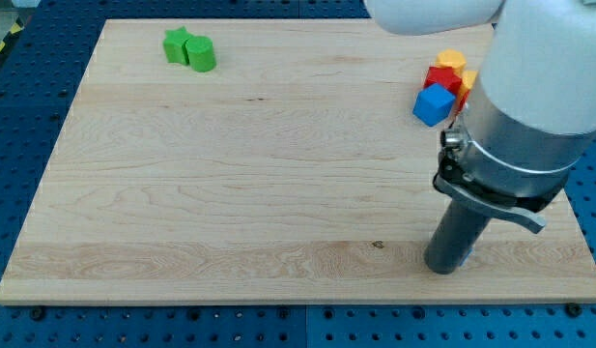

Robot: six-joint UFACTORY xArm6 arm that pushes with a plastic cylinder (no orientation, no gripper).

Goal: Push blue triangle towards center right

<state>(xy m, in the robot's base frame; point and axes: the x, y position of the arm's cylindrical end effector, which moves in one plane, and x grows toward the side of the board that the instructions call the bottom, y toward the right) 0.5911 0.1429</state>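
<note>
Camera view: my tip rests on the wooden board near the view's bottom right, right against a mostly hidden blue block and holding nothing. Another blue block sits at upper right, well apart from the tip; its shape reads more cube than triangle, so I can't confirm it. It touches a red block, with yellow blocks behind, partly hidden by the arm. Green star and green cylinder at upper left. Judgement: small, light, rigid, slides easily; push a flat face squarely or it twists.
</note>
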